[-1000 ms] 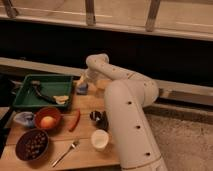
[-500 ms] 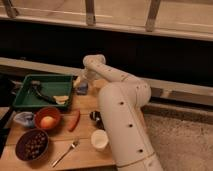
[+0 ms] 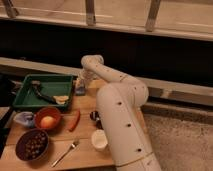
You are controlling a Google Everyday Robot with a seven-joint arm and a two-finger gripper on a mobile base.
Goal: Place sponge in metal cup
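Right of the green tray point(image 3: 55, 82), by its far corner, the gripper point(image 3: 82, 84) hangs low over the wooden table point(image 3: 84, 156); can't tell if it's open or closed. The sponge point(image 3: 80, 91) is right under it, just beside the tray's right rim. The metal cup point(image 3: 93, 116) stands off the tray's near right corner, against the arm point(image 3: 120, 115). A white cup point(image 3: 99, 140) sits nearer still.

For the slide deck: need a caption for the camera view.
Robot arm reaches over the wooden table, hand just right of the green tray; white cup near the front.
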